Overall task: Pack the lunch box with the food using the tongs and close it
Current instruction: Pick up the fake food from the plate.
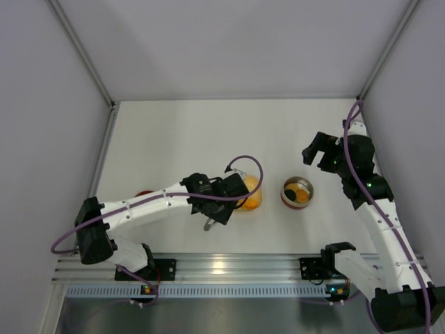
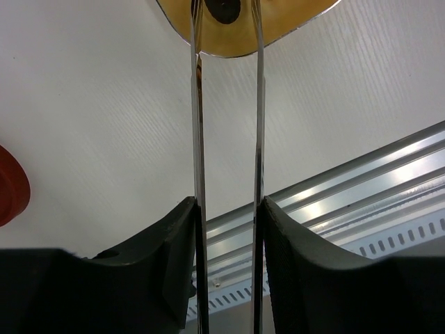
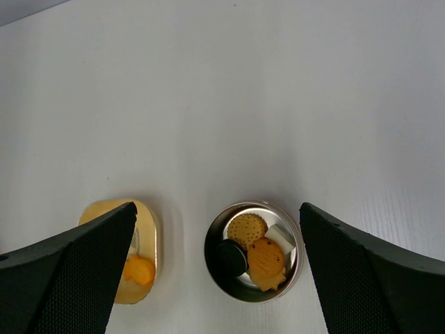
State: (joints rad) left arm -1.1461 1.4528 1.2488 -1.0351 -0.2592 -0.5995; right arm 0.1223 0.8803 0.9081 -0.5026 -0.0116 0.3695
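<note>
My left gripper (image 2: 228,209) is shut on the tongs (image 2: 197,125), pressing on both thin silver arms. The tong tips reach into the yellow dish (image 2: 278,31), one on each side of a dark food piece (image 2: 226,8); contact with it cannot be made out. The lunch box (image 3: 254,250) stands open right of the dish and holds a round biscuit, a dark sandwich cookie (image 3: 231,259), an orange fish-shaped piece and a white piece. An orange piece (image 3: 139,270) lies in the dish. The red lid (image 2: 10,191) rests left of the dish. My right gripper (image 3: 217,207) hangs open and empty beyond the lunch box.
The aluminium rail (image 1: 222,268) runs along the near table edge, on the near side of the left wrist. In the top view the left arm (image 1: 153,203) lies over most of the lid, and grey walls (image 1: 42,104) close in the table's sides and back.
</note>
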